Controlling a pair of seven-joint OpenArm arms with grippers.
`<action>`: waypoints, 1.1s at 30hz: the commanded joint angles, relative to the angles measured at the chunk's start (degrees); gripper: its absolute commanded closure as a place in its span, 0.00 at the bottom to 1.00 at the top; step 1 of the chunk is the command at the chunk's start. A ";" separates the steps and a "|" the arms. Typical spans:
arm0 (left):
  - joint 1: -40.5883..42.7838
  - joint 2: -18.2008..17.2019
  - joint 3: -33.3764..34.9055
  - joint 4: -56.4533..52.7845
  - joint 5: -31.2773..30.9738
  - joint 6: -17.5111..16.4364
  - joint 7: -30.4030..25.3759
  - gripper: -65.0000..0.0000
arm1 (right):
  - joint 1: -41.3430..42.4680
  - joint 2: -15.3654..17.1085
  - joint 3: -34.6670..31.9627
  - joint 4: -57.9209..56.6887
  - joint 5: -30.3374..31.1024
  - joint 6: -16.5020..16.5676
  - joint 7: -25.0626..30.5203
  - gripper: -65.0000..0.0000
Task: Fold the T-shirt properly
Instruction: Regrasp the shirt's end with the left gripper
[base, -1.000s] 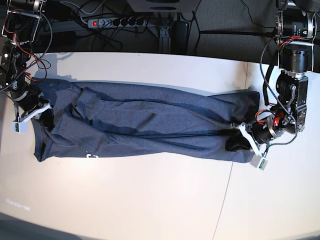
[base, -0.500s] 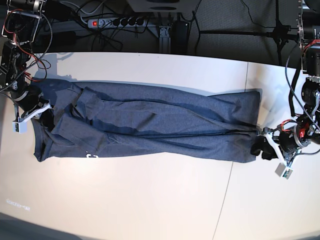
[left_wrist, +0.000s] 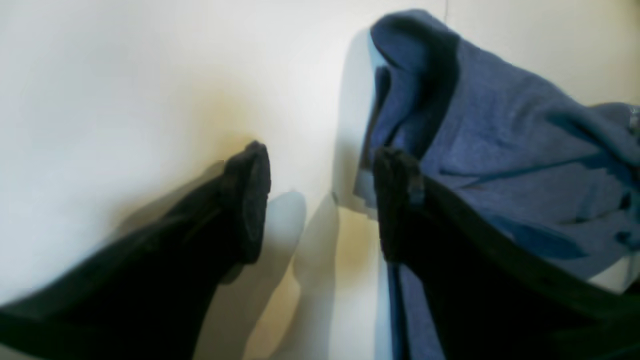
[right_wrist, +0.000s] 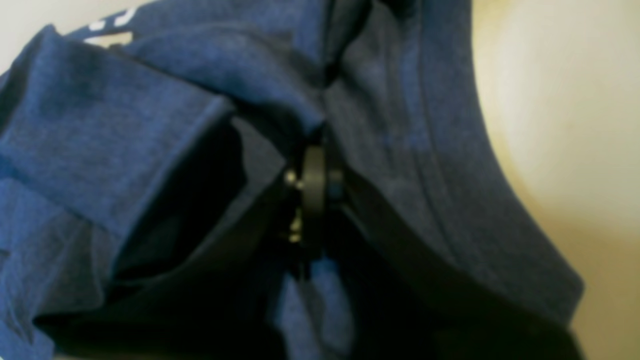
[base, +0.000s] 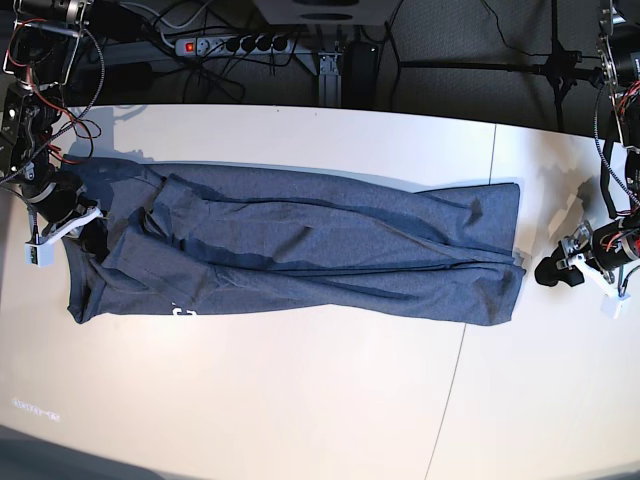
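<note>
The T-shirt (base: 300, 250), dark blue-grey, lies folded into a long band across the white table (base: 300, 400), with a bit of white lettering (base: 183, 312) at its front left edge. My left gripper (base: 549, 271) hovers over bare table just right of the shirt's hem end, apart from it. In the left wrist view this gripper (left_wrist: 322, 172) is open with only table between its fingers, and the T-shirt (left_wrist: 500, 150) is to the right. My right gripper (base: 78, 222) is at the shirt's left end. In the right wrist view it (right_wrist: 312, 180) is shut on a fold of the T-shirt (right_wrist: 125, 125).
A power strip (base: 230, 44) and cables lie behind the table's back edge. A stand (base: 555, 68) rises at the back right. A seam (base: 465, 330) runs across the table top near the shirt's right end.
My left gripper has opened, let go of the shirt's right end and drawn away to the right. The hem has dropped flat. The right arm has stayed put.
</note>
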 joint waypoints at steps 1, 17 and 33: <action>-1.03 -1.18 -0.42 -0.02 -2.05 -2.75 -0.02 0.44 | -0.09 0.94 0.20 -0.07 -1.75 -0.02 -2.95 1.00; 3.08 -1.16 -0.39 -4.87 -14.36 -7.58 1.55 0.35 | -0.13 0.94 0.20 -0.07 -1.73 -0.02 -3.19 1.00; 3.32 -0.48 9.05 -4.81 -18.08 -7.58 3.76 0.35 | -0.13 0.94 0.20 -0.07 -1.70 -0.02 -3.23 1.00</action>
